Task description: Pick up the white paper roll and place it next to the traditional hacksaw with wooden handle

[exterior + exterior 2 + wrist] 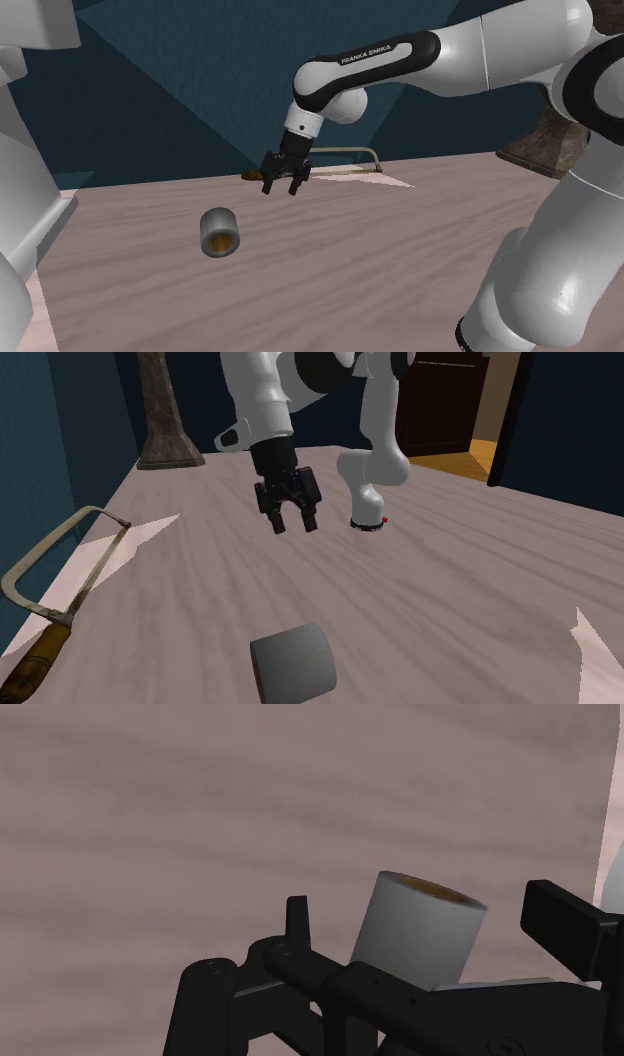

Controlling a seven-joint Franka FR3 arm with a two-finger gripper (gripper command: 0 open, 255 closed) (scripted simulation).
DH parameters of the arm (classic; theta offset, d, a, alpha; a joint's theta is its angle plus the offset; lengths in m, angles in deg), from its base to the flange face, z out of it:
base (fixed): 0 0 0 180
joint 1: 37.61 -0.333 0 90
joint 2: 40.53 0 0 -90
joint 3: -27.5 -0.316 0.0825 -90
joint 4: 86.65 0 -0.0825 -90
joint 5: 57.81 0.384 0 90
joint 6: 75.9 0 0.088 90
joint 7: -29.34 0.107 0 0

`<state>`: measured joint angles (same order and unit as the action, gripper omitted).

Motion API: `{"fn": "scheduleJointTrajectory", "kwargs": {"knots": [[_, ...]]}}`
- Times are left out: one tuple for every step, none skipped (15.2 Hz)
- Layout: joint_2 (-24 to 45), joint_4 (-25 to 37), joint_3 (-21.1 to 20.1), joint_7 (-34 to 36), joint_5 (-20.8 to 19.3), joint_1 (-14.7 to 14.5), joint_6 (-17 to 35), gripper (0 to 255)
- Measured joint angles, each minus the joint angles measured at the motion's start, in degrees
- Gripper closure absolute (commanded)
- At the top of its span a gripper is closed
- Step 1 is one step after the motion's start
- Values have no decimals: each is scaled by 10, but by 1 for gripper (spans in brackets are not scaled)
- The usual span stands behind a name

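Approach step: the jaws hang open and empty above the counter [400, 260], the paper roll [220, 232] below them, untouched. Next they should descend and straddle it.

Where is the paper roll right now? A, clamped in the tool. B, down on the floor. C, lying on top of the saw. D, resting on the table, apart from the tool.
D: the paper roll rests on the table, while the open tool hangs in the air away from it and the saw lies off to one side.
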<state>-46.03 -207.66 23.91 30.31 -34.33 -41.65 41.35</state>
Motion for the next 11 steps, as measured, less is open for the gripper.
{"fn": "scheduleJointTrajectory", "kwargs": {"knots": [[19, 14, -3, 5, 7, -3, 10, 0], [40, 28, -4, 6, 13, -4, 19, 0], [55, 36, -5, 8, 20, -5, 28, 0], [75, 58, -5, 12, 25, -5, 29, 0], [98, 81, -7, 17, 30, -7, 33, 0], [117, 91, -8, 16, 37, -8, 45, 0], [138, 111, -9, 19, 42, -8, 49, 0], [158, 129, -10, 20, 48, -9, 54, 0], [179, 148, -12, 25, 53, -11, 60, 0], [206, 176, -14, 32, 56, -14, 66, 0], [227, 198, -16, 39, 60, -16, 69, 0]]}}
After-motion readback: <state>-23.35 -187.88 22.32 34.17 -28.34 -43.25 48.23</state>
